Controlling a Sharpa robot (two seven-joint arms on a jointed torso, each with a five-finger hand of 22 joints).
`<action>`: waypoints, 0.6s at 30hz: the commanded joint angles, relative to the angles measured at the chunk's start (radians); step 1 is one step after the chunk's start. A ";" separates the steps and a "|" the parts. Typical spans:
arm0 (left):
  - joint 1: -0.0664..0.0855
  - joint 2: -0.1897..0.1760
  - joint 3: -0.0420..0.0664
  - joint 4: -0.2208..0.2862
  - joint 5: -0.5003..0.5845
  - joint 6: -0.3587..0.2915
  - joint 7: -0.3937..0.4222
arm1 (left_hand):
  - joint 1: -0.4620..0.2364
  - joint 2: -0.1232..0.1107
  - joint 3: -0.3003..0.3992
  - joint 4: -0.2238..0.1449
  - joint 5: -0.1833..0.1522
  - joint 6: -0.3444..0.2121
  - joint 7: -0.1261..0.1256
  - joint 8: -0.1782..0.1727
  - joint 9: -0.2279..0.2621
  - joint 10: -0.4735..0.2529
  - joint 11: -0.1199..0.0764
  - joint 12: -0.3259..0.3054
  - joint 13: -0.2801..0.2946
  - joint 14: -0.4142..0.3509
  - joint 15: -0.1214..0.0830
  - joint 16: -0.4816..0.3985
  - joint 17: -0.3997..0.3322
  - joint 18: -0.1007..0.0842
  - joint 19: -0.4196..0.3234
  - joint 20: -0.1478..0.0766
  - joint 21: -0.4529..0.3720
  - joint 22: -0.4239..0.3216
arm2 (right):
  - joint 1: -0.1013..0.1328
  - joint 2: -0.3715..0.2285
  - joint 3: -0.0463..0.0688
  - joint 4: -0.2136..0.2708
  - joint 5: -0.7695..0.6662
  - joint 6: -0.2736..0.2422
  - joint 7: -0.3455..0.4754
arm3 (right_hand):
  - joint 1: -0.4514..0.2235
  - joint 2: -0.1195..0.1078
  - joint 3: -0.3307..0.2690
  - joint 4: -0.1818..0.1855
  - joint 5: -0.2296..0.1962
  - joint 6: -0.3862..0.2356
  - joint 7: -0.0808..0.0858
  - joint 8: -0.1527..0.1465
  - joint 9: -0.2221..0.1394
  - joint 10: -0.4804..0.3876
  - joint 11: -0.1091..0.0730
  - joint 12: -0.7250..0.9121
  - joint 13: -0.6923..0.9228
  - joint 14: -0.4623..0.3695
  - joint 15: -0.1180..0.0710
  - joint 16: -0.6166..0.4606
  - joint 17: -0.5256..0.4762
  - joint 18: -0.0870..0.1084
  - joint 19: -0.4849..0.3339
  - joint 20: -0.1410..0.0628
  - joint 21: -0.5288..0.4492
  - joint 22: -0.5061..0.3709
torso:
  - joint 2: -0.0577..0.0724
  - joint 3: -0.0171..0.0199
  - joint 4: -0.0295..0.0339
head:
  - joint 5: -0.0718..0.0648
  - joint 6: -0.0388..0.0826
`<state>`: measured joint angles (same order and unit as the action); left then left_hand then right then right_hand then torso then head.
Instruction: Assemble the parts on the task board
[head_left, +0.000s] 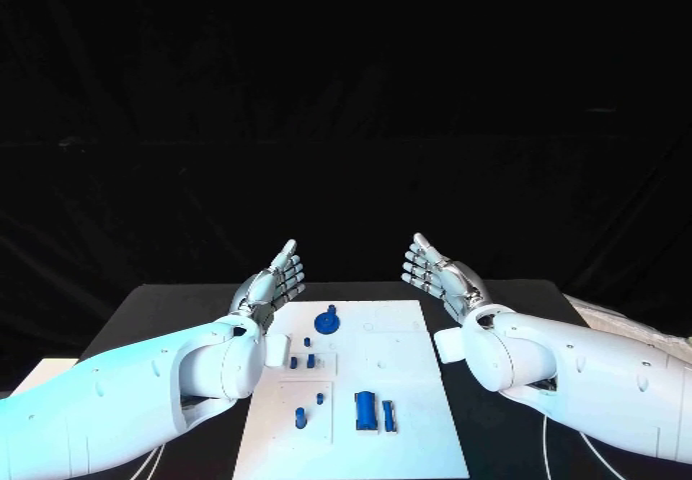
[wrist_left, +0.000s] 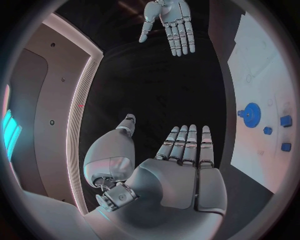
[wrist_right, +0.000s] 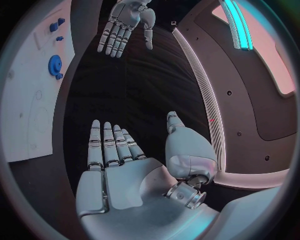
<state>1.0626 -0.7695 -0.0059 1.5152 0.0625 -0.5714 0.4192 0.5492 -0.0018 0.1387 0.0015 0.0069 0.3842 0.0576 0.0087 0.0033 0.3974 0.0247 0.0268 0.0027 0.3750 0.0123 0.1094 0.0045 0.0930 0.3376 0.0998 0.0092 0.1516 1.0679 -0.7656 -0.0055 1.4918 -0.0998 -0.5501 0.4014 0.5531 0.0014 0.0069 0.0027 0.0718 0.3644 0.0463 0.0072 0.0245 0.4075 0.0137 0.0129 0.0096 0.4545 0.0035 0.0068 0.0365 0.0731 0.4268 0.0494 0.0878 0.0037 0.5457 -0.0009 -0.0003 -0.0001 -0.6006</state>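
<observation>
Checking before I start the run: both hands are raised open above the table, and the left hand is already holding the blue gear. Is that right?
Not quite. The left hand holds nothing; the head view shows the blue gear still on the task board. Both hands, the right hand included, are raised open, fingers apart.

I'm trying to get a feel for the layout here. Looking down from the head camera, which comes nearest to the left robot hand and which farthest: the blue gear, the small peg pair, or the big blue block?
From the left robot hand:
1. Blue gear, at the board's far end, just beside the hand.
2. Small peg pair, mid-board on its left side.
3. Big blue block, at the board's near end.
</observation>
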 joint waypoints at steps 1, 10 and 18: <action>-0.007 -0.006 0.004 0.034 -0.055 -0.166 0.088 | -0.176 0.002 -0.045 -0.002 -0.007 -0.123 -0.058 -0.009 -0.003 -0.127 -0.025 -0.027 -0.003 -0.120 -0.012 -0.034 -0.005 -0.093 -0.108 -0.100 -0.009 -0.049 | -0.010 -0.008 0.003 0.044 0.081 -0.177 0.099 | -0.177 -0.001 -0.007 -0.003 -0.072 -0.116 -0.046 -0.007 -0.025 -0.130 -0.014 -0.013 -0.010 -0.145 -0.004 -0.007 -0.037 -0.073 -0.136 -0.049 -0.088 -0.004 | -0.002 0.0009 0.0003 | 0.000 0.001; -0.013 -0.011 0.006 0.055 -0.062 -0.199 0.101 | -0.295 0.002 -0.139 -0.002 -0.007 -0.206 -0.058 -0.009 -0.003 -0.213 -0.025 -0.027 -0.003 -0.201 -0.012 -0.109 -0.005 -0.093 -0.180 -0.100 -0.009 -0.082 | -0.018 -0.014 0.005 0.078 0.100 -0.220 0.119 | -0.293 -0.001 -0.007 -0.003 -0.072 -0.194 -0.046 -0.007 -0.025 -0.215 -0.014 -0.013 -0.010 -0.241 -0.004 -0.007 -0.037 -0.073 -0.227 -0.049 -0.088 -0.004 | -0.002 0.0009 0.0003 | 0.000 0.001; -0.013 -0.011 0.006 0.055 -0.062 -0.199 0.101 | -0.363 0.002 -0.139 -0.002 -0.007 -0.254 -0.058 -0.009 -0.003 -0.263 -0.025 -0.027 -0.003 -0.248 -0.012 -0.109 -0.005 -0.093 -0.222 -0.100 -0.009 -0.152 | -0.018 -0.014 0.005 0.078 0.100 -0.220 0.119 | -0.366 -0.001 -0.007 -0.003 -0.072 -0.241 -0.046 -0.007 -0.025 -0.269 -0.014 -0.013 -0.010 -0.301 -0.004 -0.007 -0.037 -0.073 -0.283 -0.049 -0.088 -0.004 | -0.002 0.0009 0.0003 | 0.000 0.001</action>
<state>1.0500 -0.7805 -0.0010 1.5671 0.0159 -0.7542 0.4939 0.2525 0.0003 0.0251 -0.0005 0.0033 0.1760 0.0033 0.0070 0.0010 0.1822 0.0015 0.0069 0.0011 0.1722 0.0008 0.0114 0.0012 0.0223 0.1564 0.0044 0.0036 0.0293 1.0510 -0.7803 -0.0006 1.5680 -0.0048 -0.7554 0.4955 0.2539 -0.0002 0.0042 0.0001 0.0087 0.1657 0.0017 0.0034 0.0026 0.1863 0.0001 0.0060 0.0012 0.2079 -0.0002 0.0068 0.0025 0.0213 0.1948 0.0022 0.0078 0.0015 0.5442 0.0001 0.0000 0.0000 -0.5999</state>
